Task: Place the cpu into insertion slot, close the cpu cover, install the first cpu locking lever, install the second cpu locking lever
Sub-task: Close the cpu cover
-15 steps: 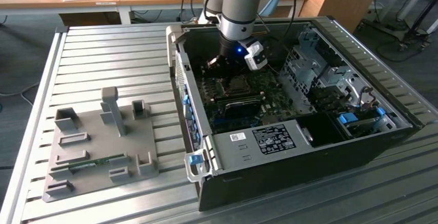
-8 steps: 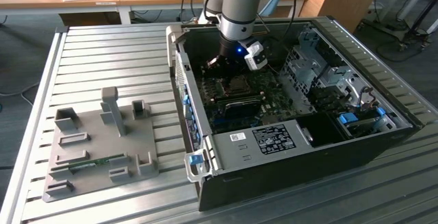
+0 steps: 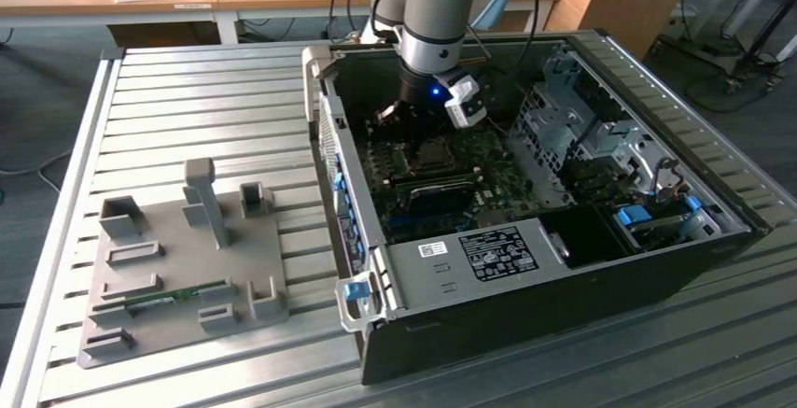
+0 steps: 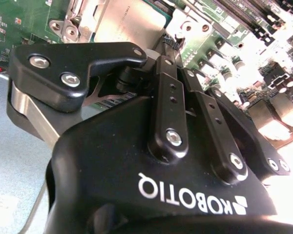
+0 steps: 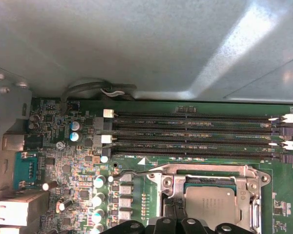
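The case [image 3: 327,119] lies open on the desk [image 3: 187,100], toward the edge at the exterior view's right, and the arm reaches down into it. The cpu [image 5: 210,207] sits in its socket on the board, with the cover [image 5: 205,171] down around it as a frame. The tool [image 4: 168,48] hangs just over the socket's edge. Its links are drawn close together, so it reads as closed, with nothing seen in its grip.

A thin lever [image 5: 136,172] runs along the socket side nearest the memory slots [image 5: 195,131]; whether it is hooked cannot be told. A slip off that wire would likely carry the tool onto the capacitors [image 5: 98,183] beside the socket or into the slot latches. Pressing inside the cover's window would load the cpu itself.

Room is open only upward. The case wall stands close on one side and the slots crowd the socket, so sideways travel looks tight.
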`<control>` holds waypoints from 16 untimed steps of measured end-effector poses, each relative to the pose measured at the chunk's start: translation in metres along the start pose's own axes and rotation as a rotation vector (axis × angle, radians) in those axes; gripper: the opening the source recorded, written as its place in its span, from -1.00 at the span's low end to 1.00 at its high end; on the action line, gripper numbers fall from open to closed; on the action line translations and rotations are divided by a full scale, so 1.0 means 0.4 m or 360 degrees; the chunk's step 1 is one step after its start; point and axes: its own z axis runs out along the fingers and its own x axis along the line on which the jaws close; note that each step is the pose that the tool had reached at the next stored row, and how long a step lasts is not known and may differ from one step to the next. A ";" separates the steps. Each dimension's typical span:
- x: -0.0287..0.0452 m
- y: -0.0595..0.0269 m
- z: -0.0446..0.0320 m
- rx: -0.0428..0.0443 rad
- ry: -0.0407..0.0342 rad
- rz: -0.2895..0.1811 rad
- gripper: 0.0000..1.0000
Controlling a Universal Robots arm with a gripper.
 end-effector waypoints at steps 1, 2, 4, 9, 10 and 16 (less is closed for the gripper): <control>0.000 0.000 0.000 0.0000 0.0000 0.0000 -0.79; 0.000 0.000 0.000 0.0000 0.0000 0.0000 -0.79; 0.000 0.000 0.001 0.0000 0.0000 0.0000 -0.79; 0.000 0.000 0.001 0.0000 0.0000 0.0000 -0.79; 0.000 0.000 0.001 0.0000 0.0000 0.0000 -0.79; 0.000 0.000 0.001 0.0000 0.0000 0.0000 -0.79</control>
